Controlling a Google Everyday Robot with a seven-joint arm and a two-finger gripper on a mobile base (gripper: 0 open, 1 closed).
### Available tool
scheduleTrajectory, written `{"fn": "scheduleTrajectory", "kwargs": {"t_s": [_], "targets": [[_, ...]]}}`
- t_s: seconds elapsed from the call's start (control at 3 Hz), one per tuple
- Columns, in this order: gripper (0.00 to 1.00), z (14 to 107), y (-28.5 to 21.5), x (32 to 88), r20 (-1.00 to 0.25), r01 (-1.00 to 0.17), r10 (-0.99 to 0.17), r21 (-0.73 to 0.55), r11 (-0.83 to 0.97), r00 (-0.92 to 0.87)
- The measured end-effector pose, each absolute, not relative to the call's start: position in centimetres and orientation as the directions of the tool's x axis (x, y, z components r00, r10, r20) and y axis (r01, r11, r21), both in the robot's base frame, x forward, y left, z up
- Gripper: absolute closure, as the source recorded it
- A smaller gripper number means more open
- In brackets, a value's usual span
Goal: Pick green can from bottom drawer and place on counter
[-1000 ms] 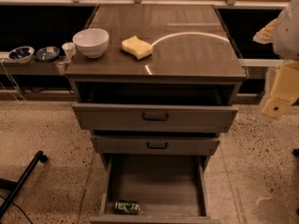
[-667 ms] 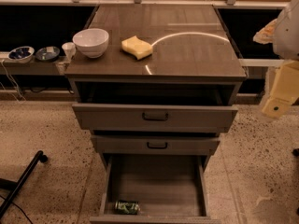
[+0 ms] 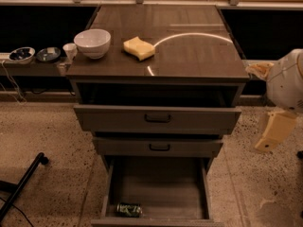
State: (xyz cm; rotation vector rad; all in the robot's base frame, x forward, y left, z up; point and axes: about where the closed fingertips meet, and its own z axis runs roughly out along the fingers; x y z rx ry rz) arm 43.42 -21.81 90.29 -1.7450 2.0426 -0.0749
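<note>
Counter [image 3: 189, 56]: dark glossy top of the cabinet. There is open surface to the right of the items on it, where I judge the can could be set down.
Bottom drawer [image 3: 161, 188]: pulled fully out, floor exposed. The two drawers above it also stand slightly forward, the top one [image 3: 157, 118] more than the middle [image 3: 159, 147].
Gripper [image 3: 273, 132]: at the right edge of my view, off to the side of the cabinet, level with the upper drawers and well apart from the can. The claw is fully open. It does not have the can.
White bowl [image 3: 93, 42]: upright on the counter's left front.
Yellow sponge [image 3: 138, 48]: just right of the bowl, not touching it.
Green can [image 3: 129, 209]: lying on its side in the bottom drawer's front-left corner, close to the front wall.
Change: over the last second the arm has sunk lower along the right edge. The cabinet, bowl, sponge and can sit exactly where they were.
Meaning: I read this as the start of the reach. Next I must swing left and down into the drawer. The risk is clipping the protruding upper drawers.
</note>
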Motion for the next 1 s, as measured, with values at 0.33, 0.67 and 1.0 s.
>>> {"fn": "scheduleTrajectory", "kwargs": {"t_s": [0.33,0.67,1.0], "targets": [[0.00,90.9,-21.7,44.3,-0.303,-0.907,-0.952,-0.391,0.155,-0.032],[0.00,85.5,-20.0,45.9,-0.332,-0.926,-0.941,-0.332,0.178,-0.062],[0.00,77.4,-17.7,46.1,-0.364,-0.940,-0.929,-0.292,0.176,-0.061]]}}
